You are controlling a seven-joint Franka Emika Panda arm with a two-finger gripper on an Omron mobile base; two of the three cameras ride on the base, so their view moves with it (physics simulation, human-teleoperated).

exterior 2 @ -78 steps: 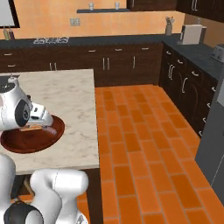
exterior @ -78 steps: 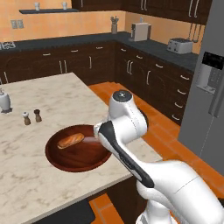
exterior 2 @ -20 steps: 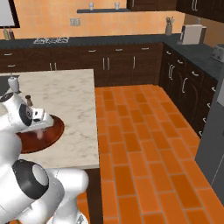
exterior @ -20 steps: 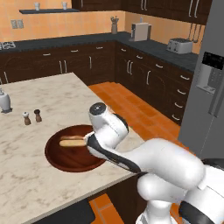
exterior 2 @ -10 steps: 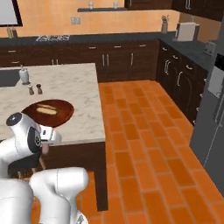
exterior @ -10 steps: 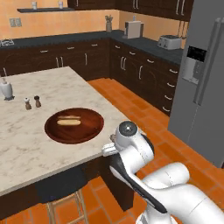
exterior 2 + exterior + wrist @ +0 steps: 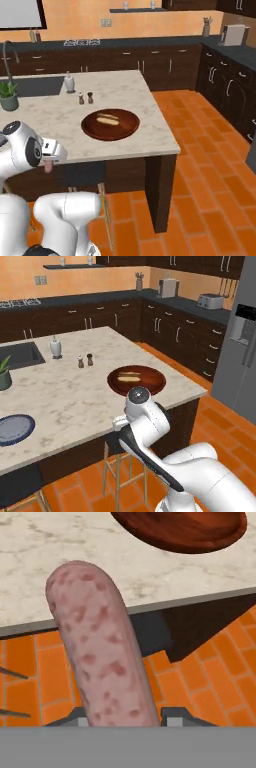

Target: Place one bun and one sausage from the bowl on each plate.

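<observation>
Low in the middle of the hand view, I have the gripper (image 7: 122, 722) clamped on a mottled pink sausage (image 7: 95, 647), carried off the counter edge for transfer to a plate (image 7: 14, 428) at the far left of the left base view. At centre of that view, the bowl (image 7: 136, 380) sits near the marble counter (image 7: 65, 396) corner, a bun (image 7: 129, 376) inside. Below lies orange tile floor (image 7: 210, 165); dark cabinets (image 7: 150, 65) line the walls.
</observation>
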